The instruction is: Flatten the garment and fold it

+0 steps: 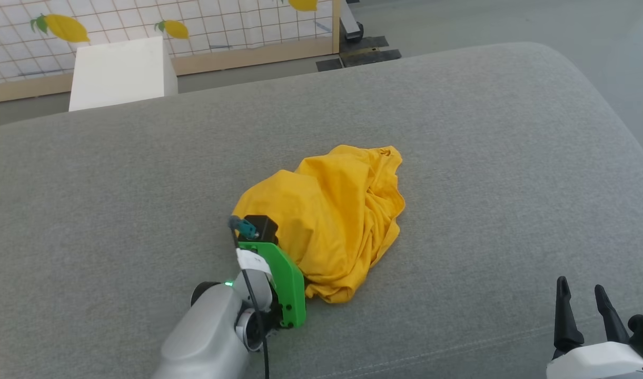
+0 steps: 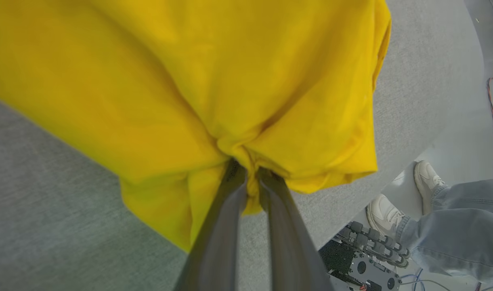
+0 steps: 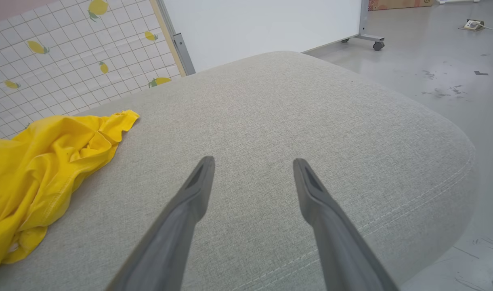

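Note:
The yellow garment [image 1: 332, 210] lies bunched in a heap at the middle of the grey cushion [image 1: 458, 131]; its tiger print is hidden in the folds. My left gripper [image 2: 248, 167] is shut on a pinch of the garment [image 2: 230, 89] at the heap's near left side, its fingers buried under the cloth in the head view. My right gripper [image 1: 581, 292] stands open at the lower right, well clear of the heap. In the right wrist view the right gripper [image 3: 252, 171] is open over bare cushion, with the garment [image 3: 40, 161] off to its left.
A white box [image 1: 122, 71] and a lemon-patterned grid panel [image 1: 195, 26] stand beyond the cushion's far edge. A person's feet in white shoes [image 2: 385, 218] and jeans stand on the floor beside the cushion's rounded edge [image 2: 412, 133]. A wheeled whiteboard [image 3: 270, 24] stands behind.

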### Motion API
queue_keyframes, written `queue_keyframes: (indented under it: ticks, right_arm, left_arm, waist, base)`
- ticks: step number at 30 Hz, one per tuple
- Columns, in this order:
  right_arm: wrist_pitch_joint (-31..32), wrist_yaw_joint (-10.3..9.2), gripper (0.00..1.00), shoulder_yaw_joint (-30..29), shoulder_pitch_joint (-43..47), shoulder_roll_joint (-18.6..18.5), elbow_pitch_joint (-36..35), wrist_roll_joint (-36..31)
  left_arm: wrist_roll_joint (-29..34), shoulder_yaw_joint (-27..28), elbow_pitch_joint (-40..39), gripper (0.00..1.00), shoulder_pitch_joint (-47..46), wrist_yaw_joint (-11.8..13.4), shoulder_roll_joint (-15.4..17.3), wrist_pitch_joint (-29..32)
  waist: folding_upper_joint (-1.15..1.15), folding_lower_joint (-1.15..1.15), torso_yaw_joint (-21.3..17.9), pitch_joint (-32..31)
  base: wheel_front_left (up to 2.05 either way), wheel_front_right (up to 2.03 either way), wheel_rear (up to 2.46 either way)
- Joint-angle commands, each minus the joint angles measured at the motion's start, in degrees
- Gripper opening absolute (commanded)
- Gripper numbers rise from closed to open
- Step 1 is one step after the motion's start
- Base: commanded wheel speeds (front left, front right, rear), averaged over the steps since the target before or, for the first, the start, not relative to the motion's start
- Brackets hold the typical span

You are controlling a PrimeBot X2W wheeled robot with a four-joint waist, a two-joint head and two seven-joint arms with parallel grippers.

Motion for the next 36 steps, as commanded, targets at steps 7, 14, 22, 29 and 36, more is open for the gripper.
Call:
queue_keyframes:
  ticks: [7, 14, 22, 29, 36]
  right_arm:
    - [-0.3, -0.08, 1.0, -0.6, 0.7, 0.0, 0.2, 0.5]
    - [-0.3, -0.08, 1.0, -0.9, 1.1, 0.0, 0.2, 0.0]
    - [-0.3, -0.08, 1.0, -0.3, 0.5, 0.0, -1.1, -0.3]
    - [-0.1, -0.08, 1.0, 0.8, 0.3, 0.0, -4.6, -1.5]
    - [2.6, -0.08, 1.0, 1.5, 0.8, 0.0, -8.6, -2.0]
  left_arm:
    - [-8.0, 5.4, -4.3, 1.0, -2.4, 0.7, -0.2, 2.5]
    - [-16.5, 15.6, -14.0, 1.0, -4.7, 3.3, 0.4, 0.5]
    - [-11.8, 24.3, -23.6, 1.0, -0.5, 5.2, 6.3, -16.1]
    - [1.6, 22.8, -29.2, 1.0, 10.0, 6.5, 13.6, -27.1]
    - [10.4, 16.1, -29.0, 1.0, 19.0, 6.7, 15.7, -30.2]
  waist:
    - [-0.01, 0.01, 2.9, -2.1]
    - [-0.01, 0.01, 5.9, -4.9]
    - [-0.01, 0.01, 8.0, -6.4]
    - [-0.01, 0.01, 10.8, -7.2]
    - [-0.01, 0.01, 13.0, -7.6]
  base:
    - [0.0, 0.0, 0.0]
    - [0.0, 0.0, 0.0]
    - [0.0, 0.0, 0.0]
    - [0.0, 0.0, 0.0]
    - [0.0, 0.0, 0.0]
